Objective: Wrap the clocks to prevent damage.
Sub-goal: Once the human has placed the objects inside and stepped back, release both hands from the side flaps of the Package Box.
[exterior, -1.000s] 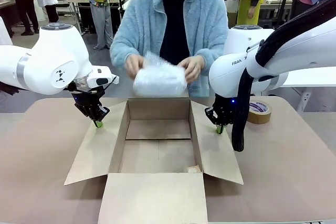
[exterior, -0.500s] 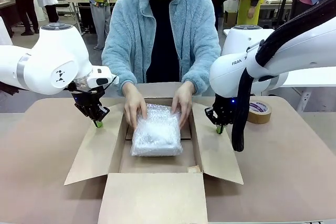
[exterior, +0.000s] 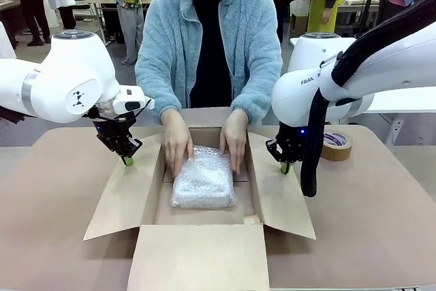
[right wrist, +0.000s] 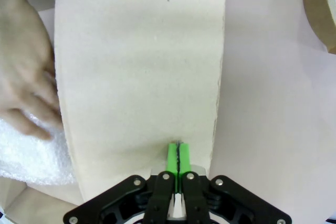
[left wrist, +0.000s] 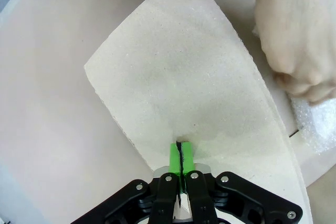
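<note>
While the person's right hand (exterior: 176,146) and left hand (exterior: 235,142) are pressing on the clocks (exterior: 203,187) (a bubble-wrap bundle lying on the floor of the open cardboard box (exterior: 204,257)), I'm seeing both my pincers closed on nothing. My left gripper (exterior: 127,161) is pointing down at the box's left side flap, pads together. My right gripper (exterior: 285,167) is doing likewise at the right flap, near a brown tape roll (exterior: 336,145) lying on the table (exterior: 48,236).

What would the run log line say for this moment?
left pincer: shut, on left flap | right pincer: shut, on right flap | person's hands: on bubble-wrap bundle in cardboard box
</note>
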Robot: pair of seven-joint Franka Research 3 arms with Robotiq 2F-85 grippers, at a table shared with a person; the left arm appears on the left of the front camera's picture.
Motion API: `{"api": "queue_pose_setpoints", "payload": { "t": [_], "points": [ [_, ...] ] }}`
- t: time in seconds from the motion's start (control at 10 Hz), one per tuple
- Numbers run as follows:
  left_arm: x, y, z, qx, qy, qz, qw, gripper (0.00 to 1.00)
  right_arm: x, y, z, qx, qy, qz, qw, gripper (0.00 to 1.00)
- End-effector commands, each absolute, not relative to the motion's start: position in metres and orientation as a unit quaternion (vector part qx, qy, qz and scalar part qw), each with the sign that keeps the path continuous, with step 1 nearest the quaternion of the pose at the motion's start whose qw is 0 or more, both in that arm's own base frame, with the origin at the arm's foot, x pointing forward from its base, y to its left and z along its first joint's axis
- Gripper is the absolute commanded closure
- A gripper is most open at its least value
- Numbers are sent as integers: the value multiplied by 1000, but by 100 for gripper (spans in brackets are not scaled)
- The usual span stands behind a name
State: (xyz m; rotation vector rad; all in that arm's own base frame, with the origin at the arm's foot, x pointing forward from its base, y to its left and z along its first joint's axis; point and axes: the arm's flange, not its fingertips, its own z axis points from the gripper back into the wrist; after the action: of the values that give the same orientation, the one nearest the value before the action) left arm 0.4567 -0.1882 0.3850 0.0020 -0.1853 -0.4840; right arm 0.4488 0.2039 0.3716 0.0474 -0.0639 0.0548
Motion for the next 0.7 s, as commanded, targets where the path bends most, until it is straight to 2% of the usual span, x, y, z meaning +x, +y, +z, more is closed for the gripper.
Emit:
{"api": "queue_pose_setpoints", "payload": {
  "t": [0.0, 0.6],
  "points": [
    [456, -188, 385, 2, -91, -238, 967, 100, 447, 205, 369, 18, -30, 19, 999, 99],
    [456, -188, 385, 2, -91, -238, 967, 100, 447, 205, 369, 18, -30, 19, 999, 99]
  ]
}}
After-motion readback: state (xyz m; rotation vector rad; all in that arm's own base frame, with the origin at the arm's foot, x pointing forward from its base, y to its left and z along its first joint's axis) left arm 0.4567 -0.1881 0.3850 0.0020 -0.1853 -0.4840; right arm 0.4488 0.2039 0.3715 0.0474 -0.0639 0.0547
